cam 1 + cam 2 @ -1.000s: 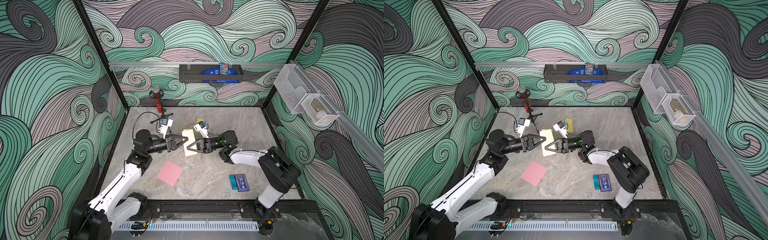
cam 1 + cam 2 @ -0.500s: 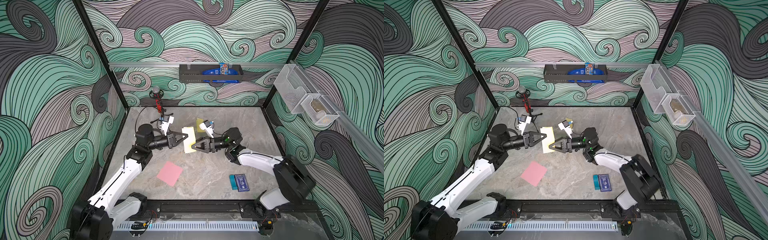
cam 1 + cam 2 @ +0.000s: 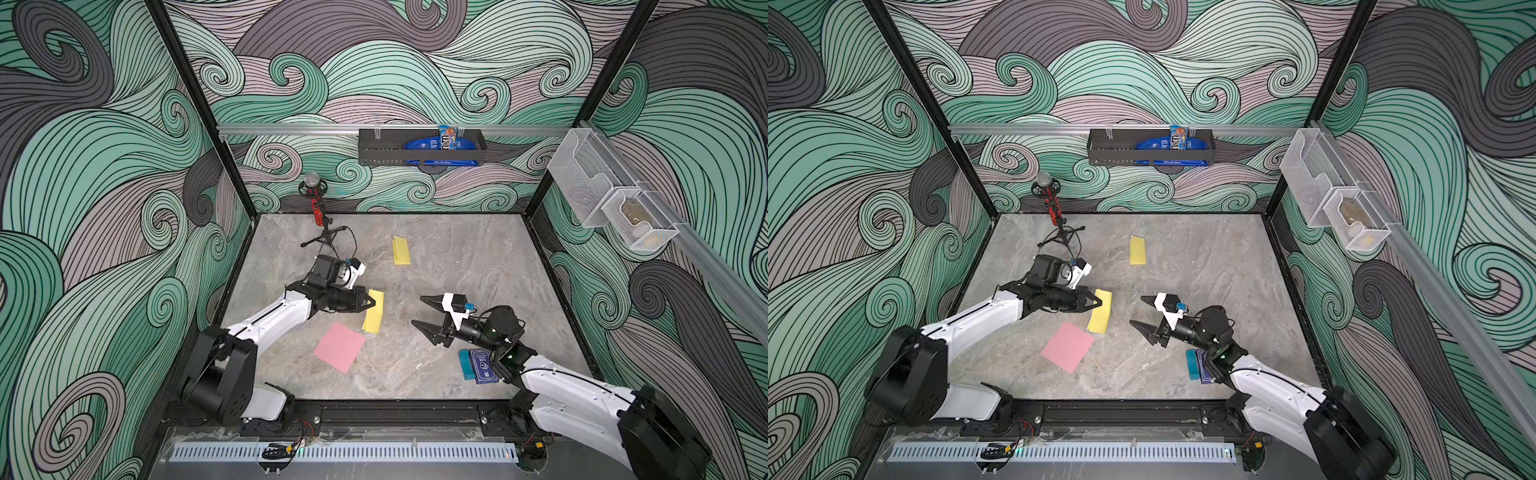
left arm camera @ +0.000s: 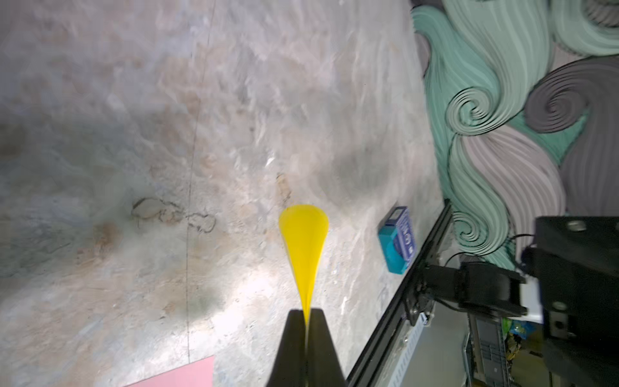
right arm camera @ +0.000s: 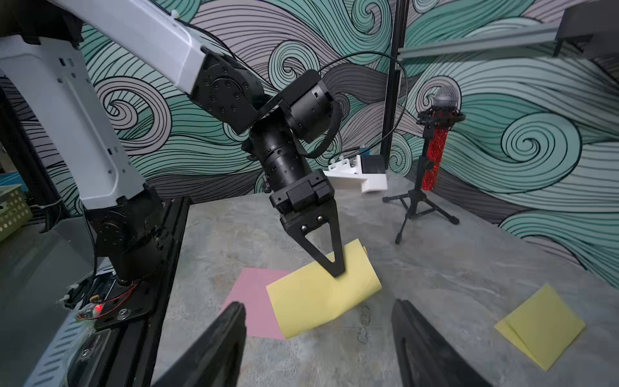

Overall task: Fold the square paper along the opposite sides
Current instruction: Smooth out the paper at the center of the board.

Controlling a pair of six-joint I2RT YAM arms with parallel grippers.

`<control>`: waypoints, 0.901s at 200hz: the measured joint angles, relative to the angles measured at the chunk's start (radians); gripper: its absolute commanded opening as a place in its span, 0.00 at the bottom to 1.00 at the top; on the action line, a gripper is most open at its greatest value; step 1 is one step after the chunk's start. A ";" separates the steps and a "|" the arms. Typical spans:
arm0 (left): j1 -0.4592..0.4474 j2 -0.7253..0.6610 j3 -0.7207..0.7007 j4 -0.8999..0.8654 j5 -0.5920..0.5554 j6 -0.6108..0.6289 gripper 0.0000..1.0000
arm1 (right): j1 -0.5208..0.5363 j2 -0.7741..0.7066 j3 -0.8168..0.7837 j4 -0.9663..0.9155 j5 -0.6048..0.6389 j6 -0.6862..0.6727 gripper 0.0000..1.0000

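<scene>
Right claw (image 3: 416,309) now apart from yellow paper (image 3: 375,319), jaws wide; paper's edge inside clenched left claw (image 3: 371,302)

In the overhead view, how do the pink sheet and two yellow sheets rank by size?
1. Pink sheet
2. Held yellow sheet
3. Far yellow sheet, though distance may shrink it.

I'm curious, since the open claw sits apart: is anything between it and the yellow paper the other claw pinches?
Nothing visible: only bare table lies between the open right gripper and the folded yellow paper pinched by the shut left gripper.
</scene>
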 measured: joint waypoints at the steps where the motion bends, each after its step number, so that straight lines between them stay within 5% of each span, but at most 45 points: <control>1: -0.001 0.005 0.003 -0.003 -0.002 0.002 0.00 | 0.001 0.003 0.000 0.001 0.004 0.000 0.61; 58: -0.070 0.271 0.124 -0.078 -0.076 0.068 0.00 | 0.082 0.287 -0.001 0.096 0.117 -0.099 0.50; 140: -0.082 0.335 0.132 -0.094 -0.103 0.110 0.00 | 0.124 0.650 0.158 0.180 0.138 -0.133 0.25; 180: -0.085 0.336 0.132 -0.093 -0.102 0.115 0.00 | 0.129 0.763 0.204 0.187 0.146 -0.129 0.22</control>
